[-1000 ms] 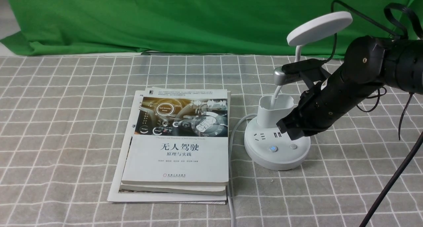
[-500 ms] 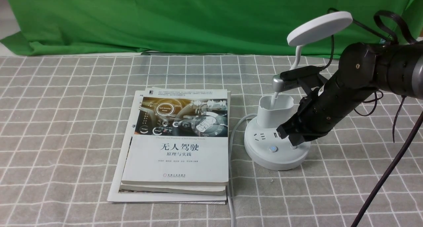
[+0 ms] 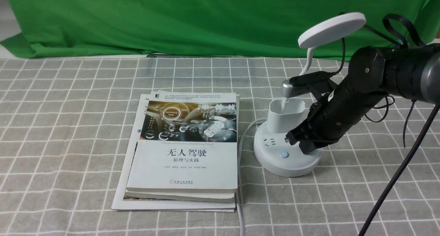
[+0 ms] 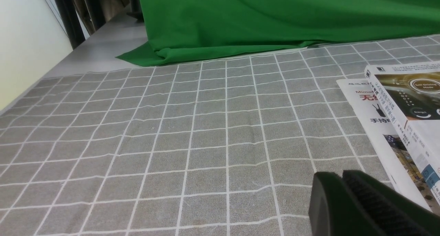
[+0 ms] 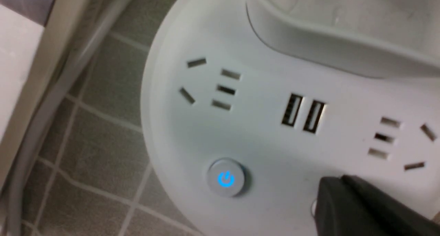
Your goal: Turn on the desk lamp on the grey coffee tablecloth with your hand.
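**Q:** What lies nearest the robot?
**A:** The left gripper (image 4: 343,198), seen only in its own wrist view. Its two dark fingers are pressed together with nothing between them; it hangs over the grey coffee tablecloth (image 3: 68,133), near the edge of a stack of books (image 3: 185,150).

**Q:** And the books?
**A:** They lie flat on the cloth; the top cover bears Chinese characters; a pale power cord (image 3: 242,143) runs along their right edge towards the lamp.

**Q:** Where is the desk lamp?
**A:** The desk lamp (image 3: 287,153) stands upright on the tablecloth, just right of the books. Its round base carries sockets and two USB ports (image 5: 303,114); the power button (image 5: 226,178) near the front rim glows blue.

**Q:** And the right gripper?
**A:** The right gripper (image 3: 304,146) slopes down from the right; its jaws are closed and clasp nothing. Its blunt tip rests on top of the base, beside the lit button; it covers a second button (image 5: 312,206), of which only a sliver shows.

**Q:** What is farther back?
**A:** The cup holder (image 3: 286,114) rises from the rear of the base, behind the tip. The thin neck (image 3: 307,59) climbs out of it, partly hidden by a silver-grey bar (image 3: 292,86) on the arm; it ends at the tilted disc head (image 3: 331,30). A green cloth (image 3: 172,19) hangs beyond the tablecloth's far edge.
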### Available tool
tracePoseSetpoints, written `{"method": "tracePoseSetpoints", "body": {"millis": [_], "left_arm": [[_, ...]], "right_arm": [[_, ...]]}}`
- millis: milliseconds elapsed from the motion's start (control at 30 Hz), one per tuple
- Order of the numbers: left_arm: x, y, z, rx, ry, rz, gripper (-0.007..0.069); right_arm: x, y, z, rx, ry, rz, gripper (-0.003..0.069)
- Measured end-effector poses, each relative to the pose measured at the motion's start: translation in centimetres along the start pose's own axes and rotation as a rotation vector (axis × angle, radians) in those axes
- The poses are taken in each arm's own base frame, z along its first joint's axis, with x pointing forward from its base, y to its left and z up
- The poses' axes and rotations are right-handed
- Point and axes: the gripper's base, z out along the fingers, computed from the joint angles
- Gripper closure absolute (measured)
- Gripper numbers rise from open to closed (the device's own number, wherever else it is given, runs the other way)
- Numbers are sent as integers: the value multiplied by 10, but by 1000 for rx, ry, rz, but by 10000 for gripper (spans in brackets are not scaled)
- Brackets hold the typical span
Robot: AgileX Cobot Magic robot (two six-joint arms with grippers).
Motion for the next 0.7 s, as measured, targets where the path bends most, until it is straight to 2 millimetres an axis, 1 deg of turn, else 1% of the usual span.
{"method": "tracePoseSetpoints", "body": {"millis": [100,233,300,500,600,700], "left_arm": [[0,0,0,0,0,0,606],[0,0,0,0,0,0,606],[0,0,0,0,0,0,606],[0,0,0,0,0,-2,606],[0,0,0,0,0,-2,606],[0,0,0,0,0,-1,606]], "right_arm": [[0,1,-6,2,-14,3,624],[2,4,-29,5,-60,-2,624],[4,5,-33,6,-67,-3,624],[34,10,-47,3,-46,11,624],[53,14,-67,5,-71,17,624],[78,20,-91,11,-123,19,624]]}}
